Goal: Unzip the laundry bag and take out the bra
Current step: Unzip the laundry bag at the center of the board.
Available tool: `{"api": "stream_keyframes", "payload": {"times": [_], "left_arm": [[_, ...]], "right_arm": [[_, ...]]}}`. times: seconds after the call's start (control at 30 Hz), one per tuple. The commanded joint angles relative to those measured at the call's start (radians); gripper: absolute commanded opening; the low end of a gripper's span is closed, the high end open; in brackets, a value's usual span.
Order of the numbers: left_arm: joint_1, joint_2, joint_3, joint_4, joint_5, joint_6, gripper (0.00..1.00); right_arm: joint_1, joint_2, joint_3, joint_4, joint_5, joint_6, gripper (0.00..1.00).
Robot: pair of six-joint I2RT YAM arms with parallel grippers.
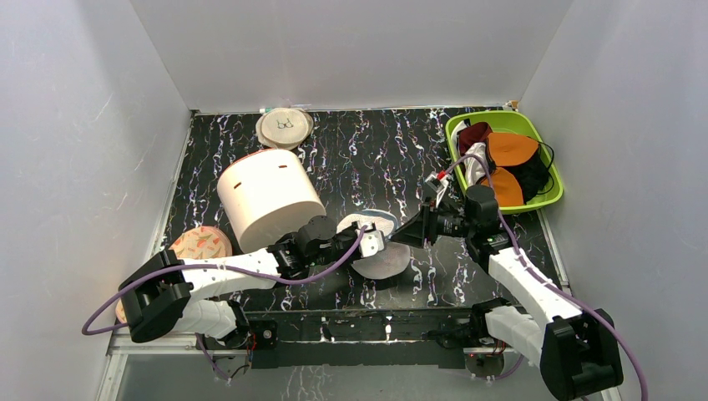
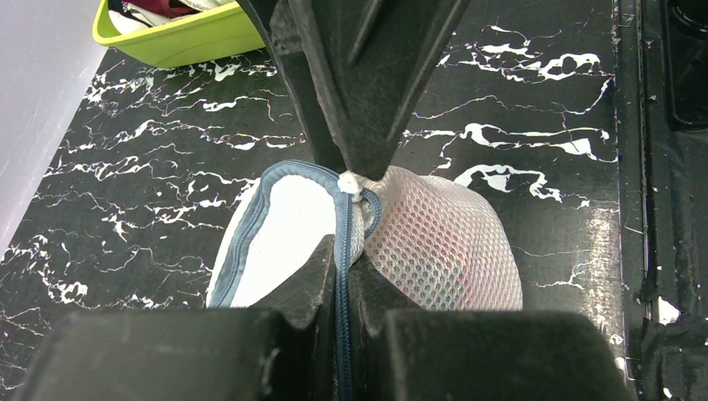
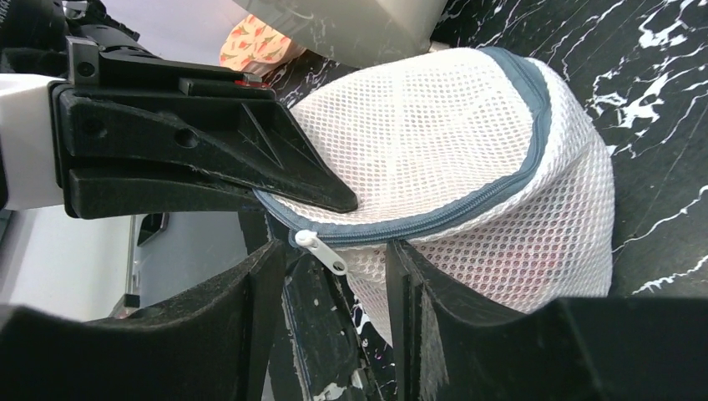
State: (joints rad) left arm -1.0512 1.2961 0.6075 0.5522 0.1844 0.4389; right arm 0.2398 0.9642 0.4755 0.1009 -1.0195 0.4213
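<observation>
The laundry bag (image 1: pixel 391 261), a small white mesh dome with a blue-grey zip round its rim, lies at the table's middle. My left gripper (image 2: pixel 342 263) is shut on the zip band at the bag's edge and lifts it a little; in the top view the left gripper (image 1: pixel 373 242) sits on the bag's left side. My right gripper (image 3: pixel 334 251) is open. The white zip pull (image 3: pixel 321 250) hangs loose between its fingers, touching neither. The zip looks shut along the visible rim. A faint red tint (image 2: pixel 455 251) shows through the mesh; the bra itself is hidden inside.
A big cream cylinder (image 1: pixel 267 196) stands just left of the bag. A flat beige disc (image 1: pixel 284 128) lies at the back, and a patterned round pouch (image 1: pixel 200 245) at the left. A green tray (image 1: pixel 547 199) with orange cups and dark garments sits at the back right.
</observation>
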Motion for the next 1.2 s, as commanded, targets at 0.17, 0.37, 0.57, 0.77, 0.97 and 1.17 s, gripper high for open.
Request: {"api": "stream_keyframes", "payload": {"times": [0.17, 0.37, 0.57, 0.77, 0.97, 1.17], "left_arm": [[0.002, -0.044, 0.038, 0.026, 0.032, 0.011, 0.00], [0.002, -0.047, 0.038, 0.022, 0.043, 0.010, 0.00], [0.002, -0.047, 0.037, 0.020, 0.042, 0.009, 0.00], [0.002, -0.046, 0.038, 0.019, 0.045, 0.010, 0.00], [0.002, -0.050, 0.038, 0.012, 0.040, 0.016, 0.00], [0.002, -0.052, 0.045, -0.002, 0.037, 0.024, 0.00]], "right_arm": [[0.024, -0.007, -0.015, 0.056, -0.035, 0.014, 0.42], [0.025, 0.006, -0.011, 0.061, -0.031, 0.014, 0.29], [0.026, 0.007, 0.000, 0.053, -0.028, 0.007, 0.23], [0.026, -0.004, 0.003, 0.039, -0.024, 0.005, 0.09], [0.025, -0.019, 0.015, -0.018, 0.013, -0.017, 0.00], [0.025, -0.017, 0.061, -0.129, 0.157, -0.085, 0.00]]}}
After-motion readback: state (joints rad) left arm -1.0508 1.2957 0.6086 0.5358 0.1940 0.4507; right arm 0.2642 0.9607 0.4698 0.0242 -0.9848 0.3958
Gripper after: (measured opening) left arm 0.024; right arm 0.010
